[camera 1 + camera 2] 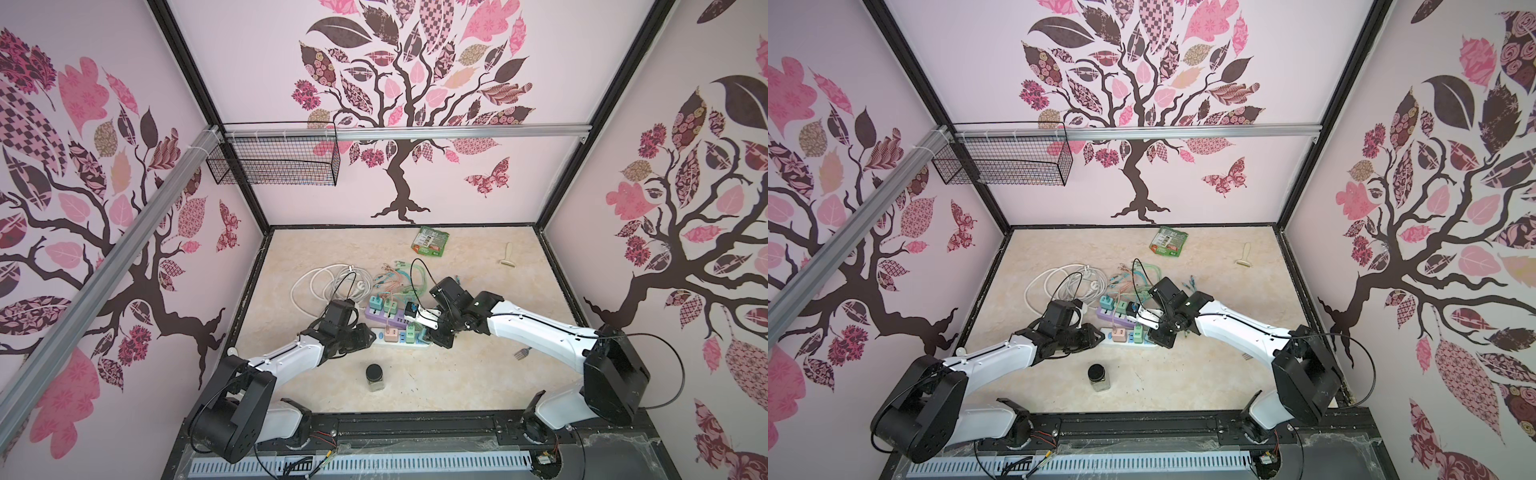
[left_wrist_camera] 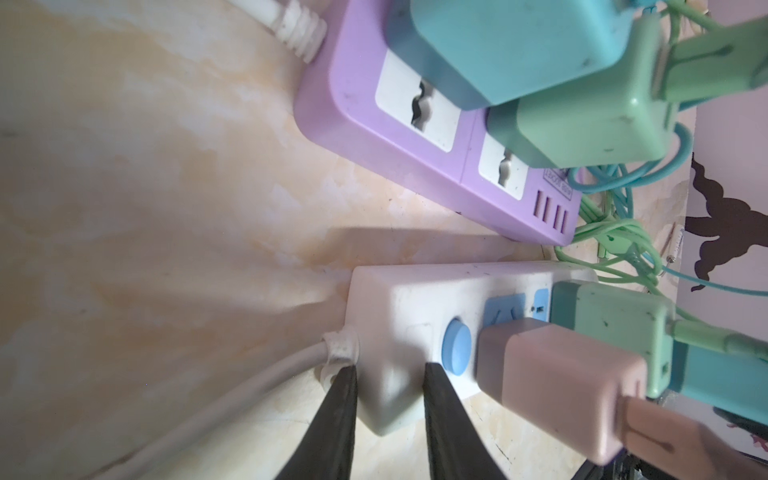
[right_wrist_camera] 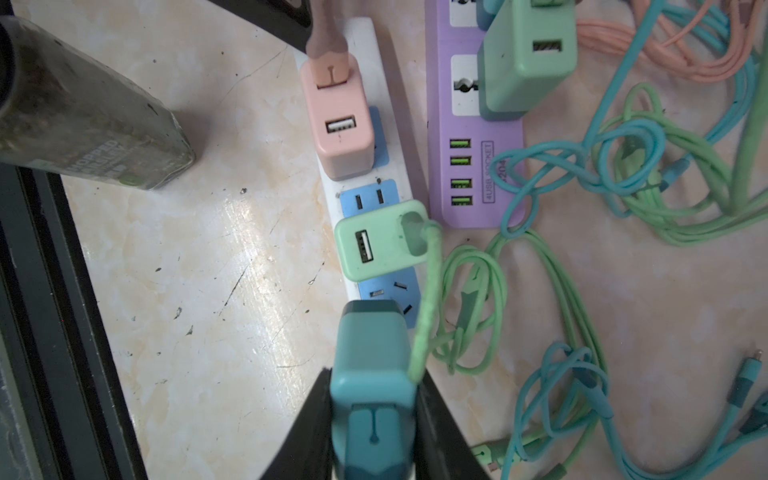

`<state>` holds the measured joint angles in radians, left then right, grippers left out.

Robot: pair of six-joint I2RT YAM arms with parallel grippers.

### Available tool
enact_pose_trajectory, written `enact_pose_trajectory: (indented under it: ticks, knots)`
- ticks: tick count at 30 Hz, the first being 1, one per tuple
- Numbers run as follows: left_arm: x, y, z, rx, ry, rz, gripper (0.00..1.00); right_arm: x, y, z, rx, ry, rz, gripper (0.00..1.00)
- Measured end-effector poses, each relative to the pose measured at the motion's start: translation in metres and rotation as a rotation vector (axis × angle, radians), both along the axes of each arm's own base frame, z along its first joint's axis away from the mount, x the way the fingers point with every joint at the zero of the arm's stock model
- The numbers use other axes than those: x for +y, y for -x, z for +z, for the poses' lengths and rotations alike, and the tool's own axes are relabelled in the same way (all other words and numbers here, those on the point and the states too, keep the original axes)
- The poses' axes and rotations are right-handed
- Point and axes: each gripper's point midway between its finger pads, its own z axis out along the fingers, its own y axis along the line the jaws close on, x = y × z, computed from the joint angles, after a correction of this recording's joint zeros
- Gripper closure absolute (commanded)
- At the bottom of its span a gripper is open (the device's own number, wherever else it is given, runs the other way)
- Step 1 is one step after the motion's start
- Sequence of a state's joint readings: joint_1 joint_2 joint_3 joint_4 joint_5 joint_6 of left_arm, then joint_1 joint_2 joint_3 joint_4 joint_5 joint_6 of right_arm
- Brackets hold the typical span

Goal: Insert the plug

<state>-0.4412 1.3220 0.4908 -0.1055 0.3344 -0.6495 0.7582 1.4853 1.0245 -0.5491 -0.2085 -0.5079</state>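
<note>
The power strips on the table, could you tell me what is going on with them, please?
The right fingers hold a teal charger over the free end socket of the white strip; it does not look seated yet. The left fingers clamp that strip's cord end, apparently steadying it. A pink charger and a green charger are already plugged into it.

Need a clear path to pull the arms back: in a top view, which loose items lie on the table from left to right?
white coiled cable → black-lidded jar → green packet → cream T-shaped tool
</note>
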Motion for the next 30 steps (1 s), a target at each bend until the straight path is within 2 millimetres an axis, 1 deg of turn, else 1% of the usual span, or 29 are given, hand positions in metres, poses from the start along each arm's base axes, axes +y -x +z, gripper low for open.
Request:
enact_pose_trajectory:
  ticks: [16,21,30]
  knots:
    - [0.002,-0.001,0.0,-0.001,-0.001,-0.005,0.7,0.008,-0.007,-0.005,-0.015,0.038,0.048,0.93]
    - [0.003,-0.001,0.0,-0.002,-0.003,-0.003,0.7,0.005,-0.005,-0.01,-0.008,0.063,0.048,0.92]
    - [0.005,-0.002,0.0,-0.001,-0.003,0.002,0.7,0.004,-0.004,-0.011,-0.01,0.077,0.049,0.92]
